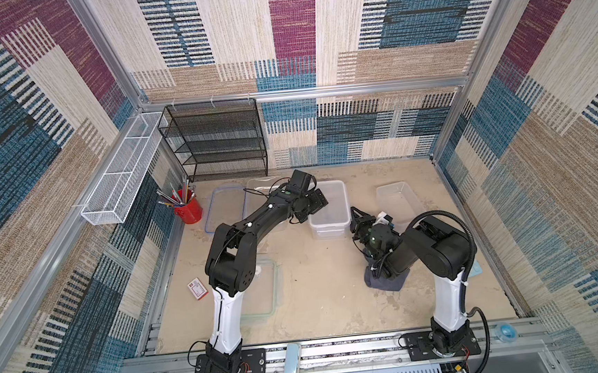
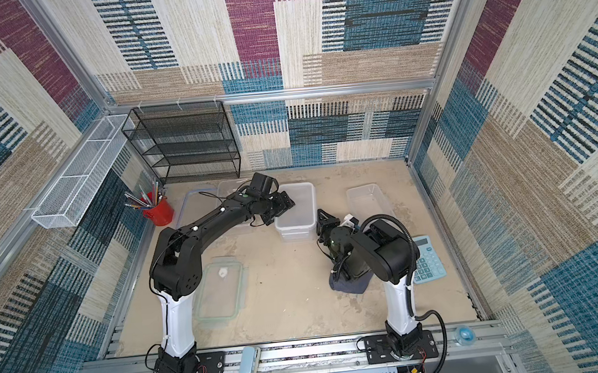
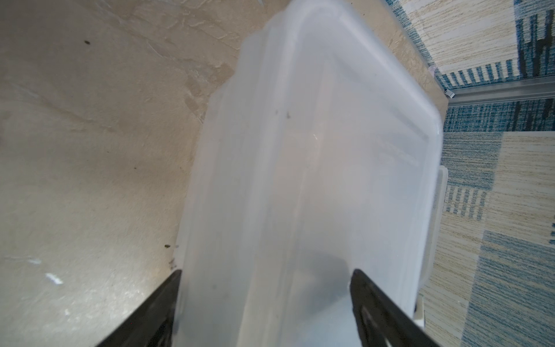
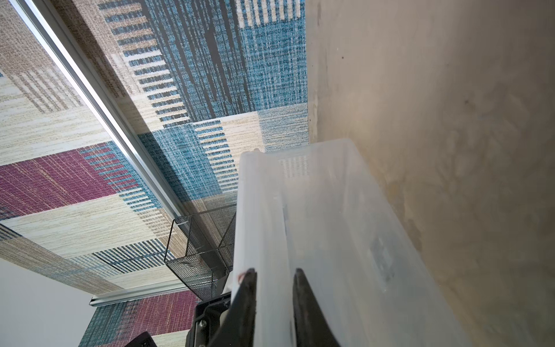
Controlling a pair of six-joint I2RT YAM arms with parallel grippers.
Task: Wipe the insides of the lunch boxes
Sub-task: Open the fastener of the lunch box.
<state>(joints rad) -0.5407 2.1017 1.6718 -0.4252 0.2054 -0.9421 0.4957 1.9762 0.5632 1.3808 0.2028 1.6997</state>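
Note:
A deep frosted lunch box [image 1: 331,201] stands mid-table in both top views. My left gripper [image 1: 314,203] straddles its left wall, jaws wide, one finger [image 3: 162,309] outside and the other inside the tub [image 3: 315,150]. My right gripper [image 1: 354,216] is slightly open beside its right wall near the front corner; the white wall [image 4: 274,228] shows in the narrow gap between the fingers [image 4: 246,300]. A smaller frosted lunch box [image 1: 397,198] lies to the right. A shallow clear lunch box [image 1: 260,190] sits behind the left arm, partly hidden. A grey cloth [image 1: 383,284] lies under the right arm.
A blue-rimmed lid [image 1: 219,207] lies at the back left and a green-rimmed lid [image 2: 220,290] at the front left. A red pencil cup [image 1: 188,210], black wire rack [image 1: 215,143], small card box [image 1: 197,288] and blue calculator [image 2: 428,259] stand around.

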